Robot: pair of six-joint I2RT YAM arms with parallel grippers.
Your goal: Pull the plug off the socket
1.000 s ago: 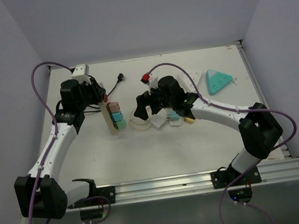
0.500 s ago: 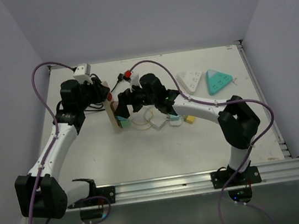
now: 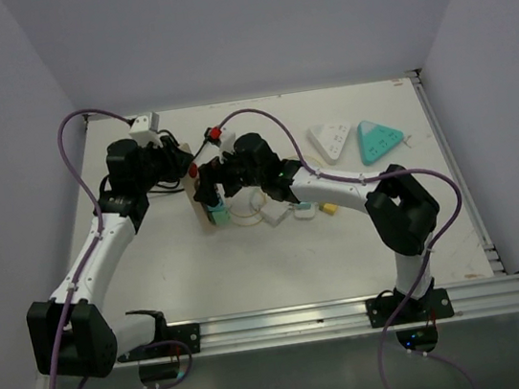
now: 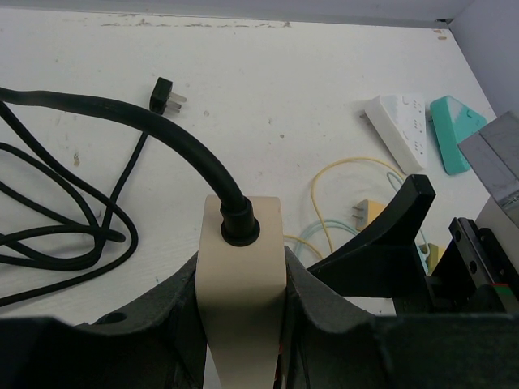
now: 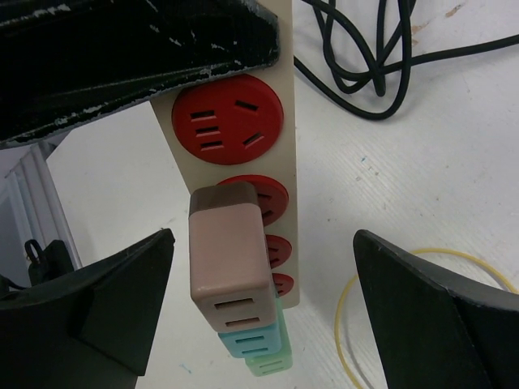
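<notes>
White surface [image 3: 277, 250] lies open beside the strip [image 4: 243, 267]. Left gripper [image 4: 243, 312] jaws clamp the strip. Right gripper [image 5: 261, 296] jaws gape wide astride the plug [image 5: 229, 255], not touching it.

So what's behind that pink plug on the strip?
A red socket on the beige strip; only its edge peeks past the pink plug. The plug's pins are hidden.

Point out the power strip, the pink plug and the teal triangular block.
power strip [image 4: 242, 279], left wrist view, its beige end face.
pink plug [image 5: 229, 255], right wrist view, broad pink face.
teal triangular block [image 3: 377, 139], top external view, middle of face.
</notes>
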